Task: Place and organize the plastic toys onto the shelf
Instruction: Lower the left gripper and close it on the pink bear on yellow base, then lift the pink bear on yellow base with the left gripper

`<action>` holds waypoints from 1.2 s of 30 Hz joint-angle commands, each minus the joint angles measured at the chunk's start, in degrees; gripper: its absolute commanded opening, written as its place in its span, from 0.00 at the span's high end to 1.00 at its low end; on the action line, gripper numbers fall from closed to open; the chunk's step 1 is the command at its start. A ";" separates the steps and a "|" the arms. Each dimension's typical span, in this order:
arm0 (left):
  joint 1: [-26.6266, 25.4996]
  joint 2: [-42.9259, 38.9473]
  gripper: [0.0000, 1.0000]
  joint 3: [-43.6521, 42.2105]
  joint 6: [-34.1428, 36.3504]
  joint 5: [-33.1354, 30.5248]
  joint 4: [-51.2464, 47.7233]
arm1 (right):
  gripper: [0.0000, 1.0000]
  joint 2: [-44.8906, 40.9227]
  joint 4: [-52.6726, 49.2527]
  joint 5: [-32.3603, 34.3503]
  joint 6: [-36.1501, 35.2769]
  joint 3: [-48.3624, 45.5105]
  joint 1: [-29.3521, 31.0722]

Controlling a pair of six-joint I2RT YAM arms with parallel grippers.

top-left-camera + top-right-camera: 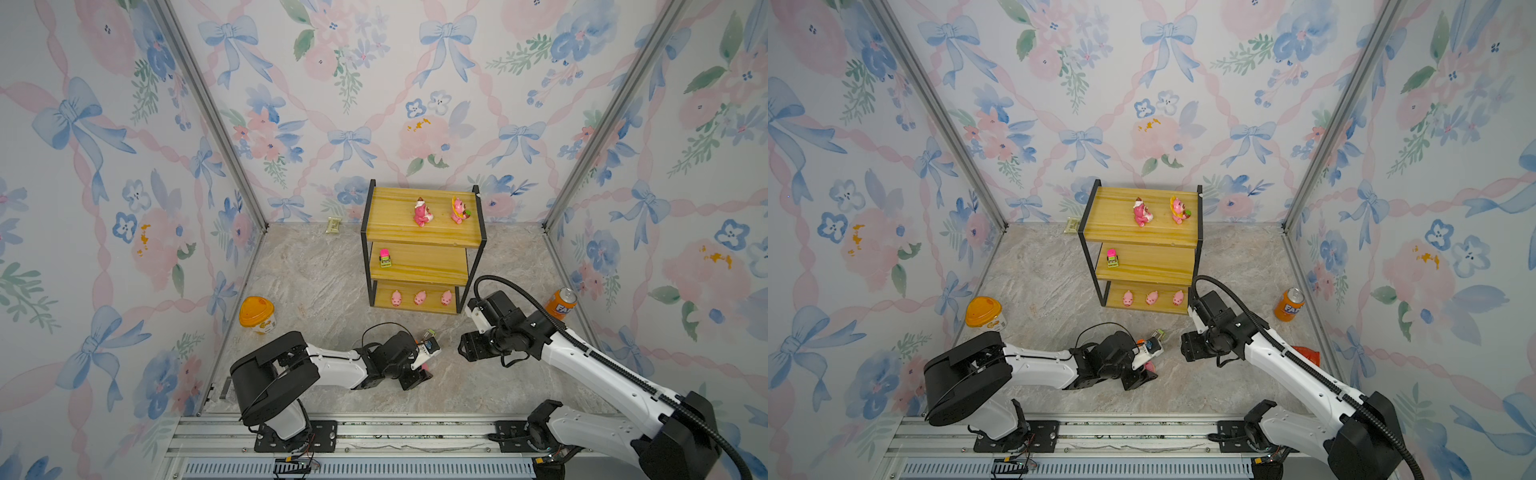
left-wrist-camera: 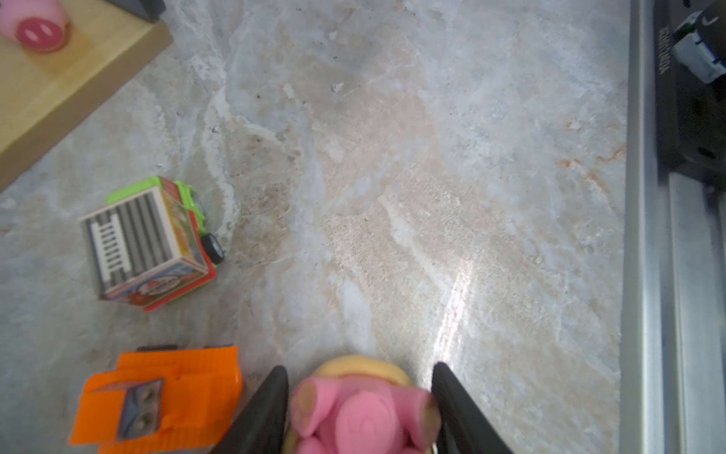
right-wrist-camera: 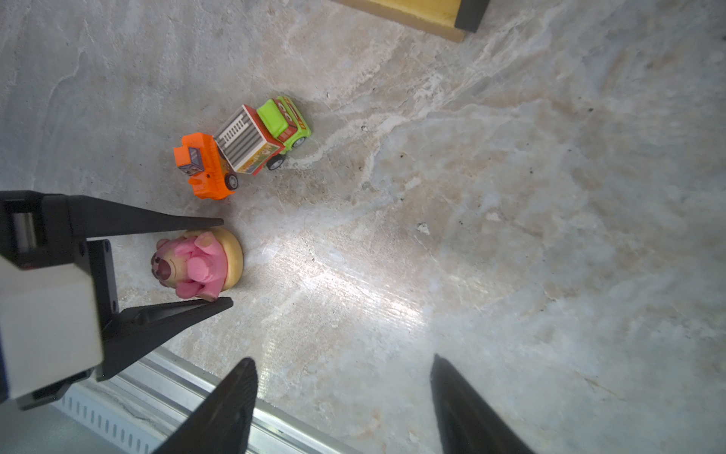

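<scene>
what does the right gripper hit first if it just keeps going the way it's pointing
Probably the bare marble tabletop: the right gripper tilts down at it with nothing between. The pink figurine sits off to one side. Depth is hard to judge.

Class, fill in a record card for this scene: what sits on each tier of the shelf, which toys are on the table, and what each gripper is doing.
Shelf top tier: two pink figurines
Middle tier: pink-green car
Bottom tier: three pink pigs in a row
Toys on table: orange car, grey-green truck, third figurine
Left gripper: jaws closed against both sides of the third figurine
Right gripper: jaws open, empty, above bare table
Other items: soda can, orange-lidded tub
</scene>
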 commanded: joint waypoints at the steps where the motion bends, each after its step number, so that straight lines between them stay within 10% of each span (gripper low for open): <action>1: 0.54 1.73 0.57 -0.33 -0.76 -1.02 -2.15 | 0.28 -1.05 -1.73 0.28 0.66 -0.52 -0.49; 36: 0.14 -9.91 0.73 4.37 -2.09 -6.22 -16.39 | 0.29 -1.22 -2.36 0.19 0.67 0.24 -1.89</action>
